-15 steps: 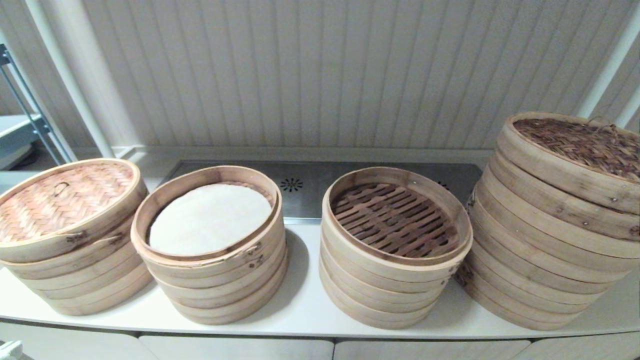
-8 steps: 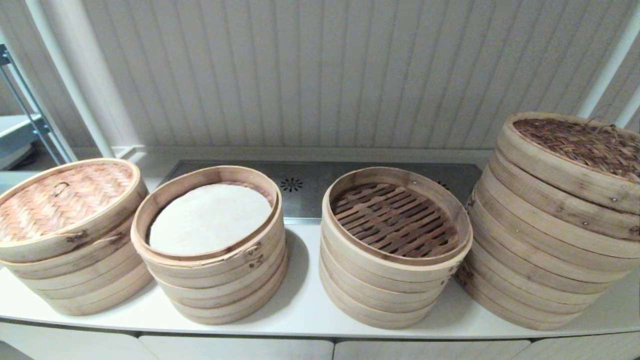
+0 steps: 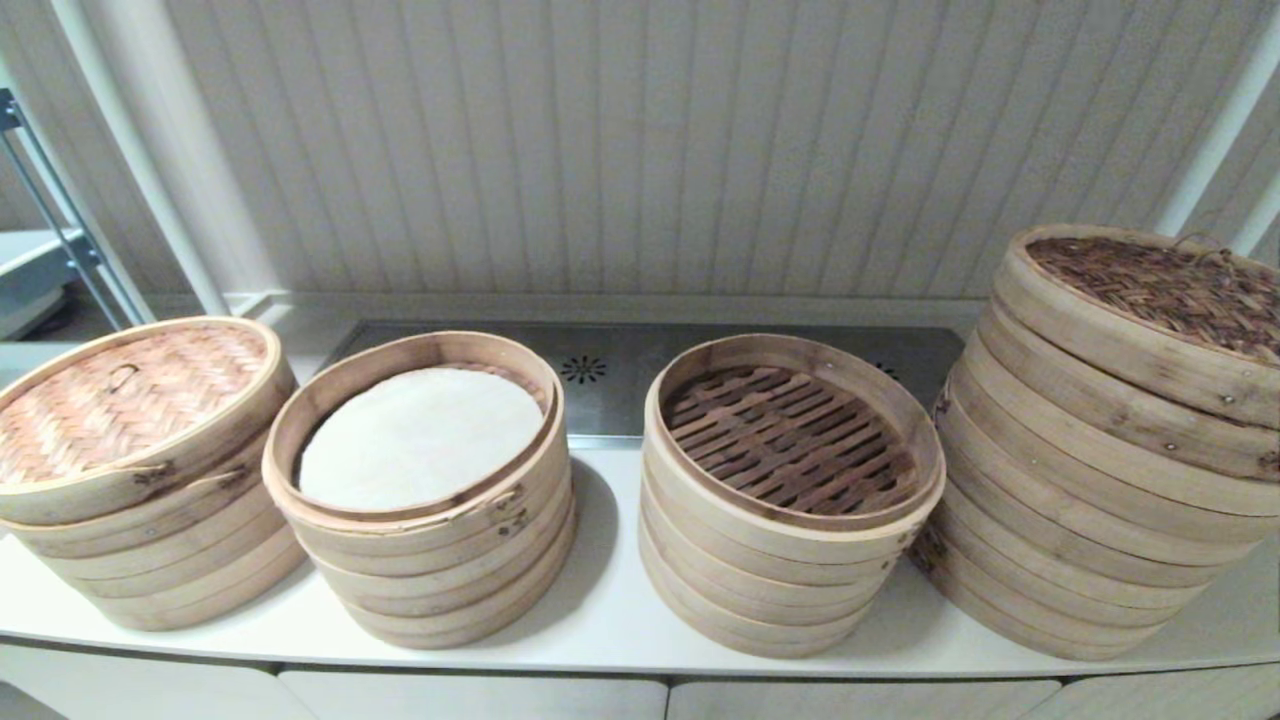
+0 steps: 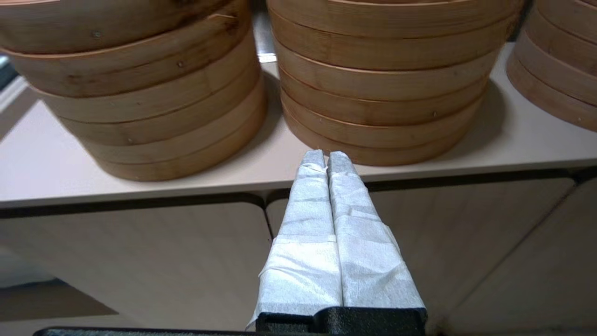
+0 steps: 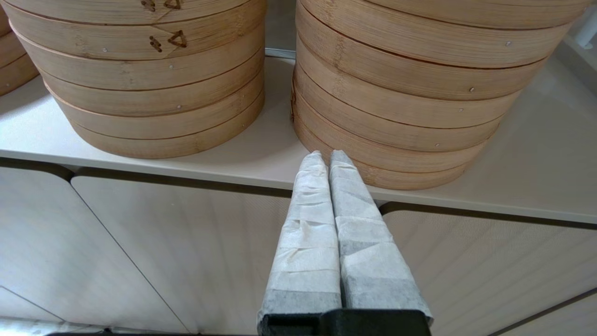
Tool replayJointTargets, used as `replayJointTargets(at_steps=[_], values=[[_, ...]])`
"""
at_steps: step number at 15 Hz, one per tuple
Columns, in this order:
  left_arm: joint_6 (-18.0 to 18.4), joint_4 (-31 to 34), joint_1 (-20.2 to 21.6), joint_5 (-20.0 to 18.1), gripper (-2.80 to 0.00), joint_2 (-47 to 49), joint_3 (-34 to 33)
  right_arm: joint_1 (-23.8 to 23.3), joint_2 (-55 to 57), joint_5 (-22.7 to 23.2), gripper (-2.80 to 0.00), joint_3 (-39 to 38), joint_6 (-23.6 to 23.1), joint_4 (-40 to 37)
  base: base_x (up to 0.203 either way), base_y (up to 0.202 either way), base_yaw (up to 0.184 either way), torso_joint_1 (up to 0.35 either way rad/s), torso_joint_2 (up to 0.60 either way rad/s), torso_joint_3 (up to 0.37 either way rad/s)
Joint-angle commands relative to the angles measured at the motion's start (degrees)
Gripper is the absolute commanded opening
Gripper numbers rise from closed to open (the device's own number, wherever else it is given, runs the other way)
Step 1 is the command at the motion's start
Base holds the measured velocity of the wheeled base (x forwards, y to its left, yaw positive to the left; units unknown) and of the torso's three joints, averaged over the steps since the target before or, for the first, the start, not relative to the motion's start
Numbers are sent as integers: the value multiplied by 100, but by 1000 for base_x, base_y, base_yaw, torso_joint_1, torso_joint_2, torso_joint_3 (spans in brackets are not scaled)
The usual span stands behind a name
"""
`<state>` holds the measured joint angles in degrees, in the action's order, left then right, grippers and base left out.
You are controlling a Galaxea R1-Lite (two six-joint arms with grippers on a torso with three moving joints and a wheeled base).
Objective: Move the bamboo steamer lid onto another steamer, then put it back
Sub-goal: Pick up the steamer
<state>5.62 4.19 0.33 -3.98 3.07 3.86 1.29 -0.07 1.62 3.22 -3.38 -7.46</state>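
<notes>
Right now your bamboo steamer lid [image 3: 125, 400] sits closed on the leftmost steamer stack [image 3: 150, 530], out at nine o'clock on the bench [image 3: 610, 610], its woven top and small loop handle facing up. Just beside it, toward the centre, stands an open stack [image 3: 430, 540] with a white liner [image 3: 420, 435] lying in its top tray. Past that, at about three o'clock from the liner stack, you have another open stack [image 3: 785, 540] showing bare slats. Farthest over, at three o'clock on the bench, rises the tallest stack [image 3: 1090, 500], capped by a darker woven lid [image 3: 1170, 285].

Neither arm shows in the head view. Your left gripper [image 4: 326, 161] hangs low in front of the cabinet doors [image 4: 140, 261], below the bench edge, with its taped jaws pressed together on nothing. Your right gripper [image 5: 325, 161] sits likewise below the bench edge, jaws together and empty, pointing at the gap between the two right-hand stacks. A metal panel [image 3: 600, 375] lies behind the middle stacks at twelve o'clock.
</notes>
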Motion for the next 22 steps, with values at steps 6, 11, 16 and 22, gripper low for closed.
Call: replayJointTargets(at_steps=[6,11,16,22], values=[[-134,-641,-6,345,-280,-307,-499,3,-19,-30,-280,-14,74,-1,0,0,0,0,0,0],[-463,-792,-15,377,-280,-300,-534,3,-10,-39,-280,-23,109,8,0,0,0,0,0,0],[-553,-876,-15,389,-280,-307,-553,-6,-10,-48,-280,-23,118,8,0,0,0,0,0,0],[-544,-858,-15,389,-280,-307,-553,-6,-10,-39,-280,-23,109,1,0,0,0,0,0,0]])
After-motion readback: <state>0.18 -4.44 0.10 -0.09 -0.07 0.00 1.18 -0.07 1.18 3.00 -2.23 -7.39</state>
